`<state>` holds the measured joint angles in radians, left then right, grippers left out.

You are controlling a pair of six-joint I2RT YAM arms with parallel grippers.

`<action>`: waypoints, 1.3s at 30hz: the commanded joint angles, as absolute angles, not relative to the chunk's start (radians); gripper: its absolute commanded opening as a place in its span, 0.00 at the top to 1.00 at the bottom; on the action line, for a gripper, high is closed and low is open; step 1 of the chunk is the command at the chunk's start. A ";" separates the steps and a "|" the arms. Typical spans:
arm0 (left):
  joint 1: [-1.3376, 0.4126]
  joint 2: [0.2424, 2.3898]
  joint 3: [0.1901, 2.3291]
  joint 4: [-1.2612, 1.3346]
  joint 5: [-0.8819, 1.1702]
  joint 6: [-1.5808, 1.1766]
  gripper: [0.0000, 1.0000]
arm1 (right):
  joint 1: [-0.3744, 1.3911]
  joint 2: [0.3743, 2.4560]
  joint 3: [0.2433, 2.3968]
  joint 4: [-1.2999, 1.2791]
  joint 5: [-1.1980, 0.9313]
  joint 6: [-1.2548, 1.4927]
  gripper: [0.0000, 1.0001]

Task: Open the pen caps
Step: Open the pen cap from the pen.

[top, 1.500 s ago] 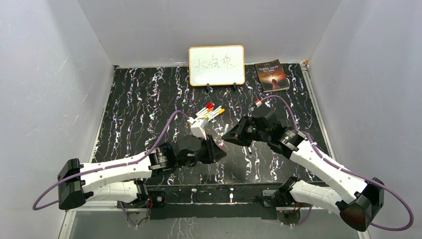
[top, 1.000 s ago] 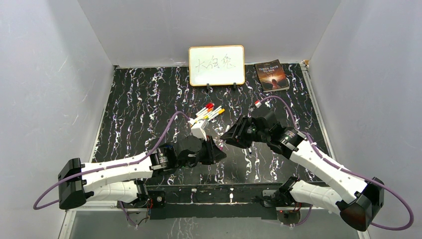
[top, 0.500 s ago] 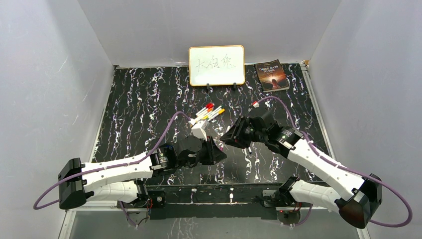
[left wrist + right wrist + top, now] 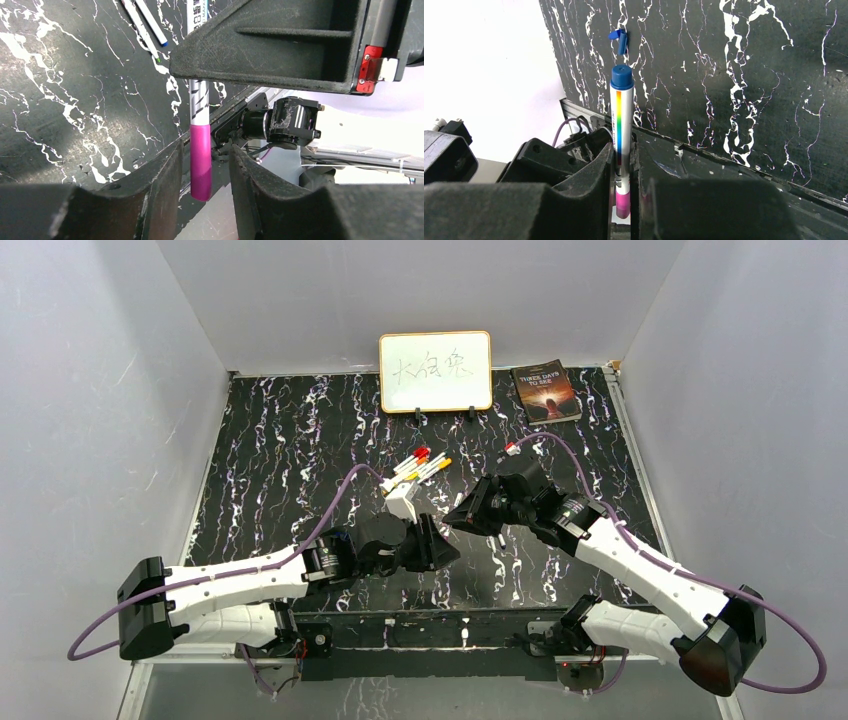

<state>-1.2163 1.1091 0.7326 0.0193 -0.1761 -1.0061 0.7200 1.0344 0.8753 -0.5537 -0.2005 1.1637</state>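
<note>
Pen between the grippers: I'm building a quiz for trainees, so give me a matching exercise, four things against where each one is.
Things:
1 pink cap
2 white pen
3 loose blue cap
4 book

Places:
A lying on the table
B clamped in the right gripper
C beside the whiteboard
D between the parted fingers of the left gripper

Pairs: 1-D, 2-B, 3-A, 4-C

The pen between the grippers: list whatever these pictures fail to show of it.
- Left wrist view: right gripper covers the pen barrel above the magenta cap.
- Top view: the pen is lost between that gripper and the left gripper.
</note>
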 commanded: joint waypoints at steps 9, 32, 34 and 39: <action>-1.223 1.120 0.741 0.038 -0.192 -1.002 0.62 | 0.734 0.999 0.896 -0.506 -0.184 1.167 1.00; -1.224 1.130 0.746 0.060 -0.211 -1.000 0.76 | 0.758 0.986 0.874 -0.511 -0.172 1.177 1.00; -1.222 1.132 0.747 0.060 -0.209 -1.000 0.82 | 0.758 0.984 0.874 -0.513 -0.169 1.177 1.00; -1.224 1.133 0.744 0.061 -0.206 -1.002 0.97 | 0.761 0.987 0.873 -0.511 -0.169 1.176 1.00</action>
<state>-1.2198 1.1362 0.7326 0.0502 -0.1902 -1.0058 0.7528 1.0122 0.8726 -0.5491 -0.1814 1.1728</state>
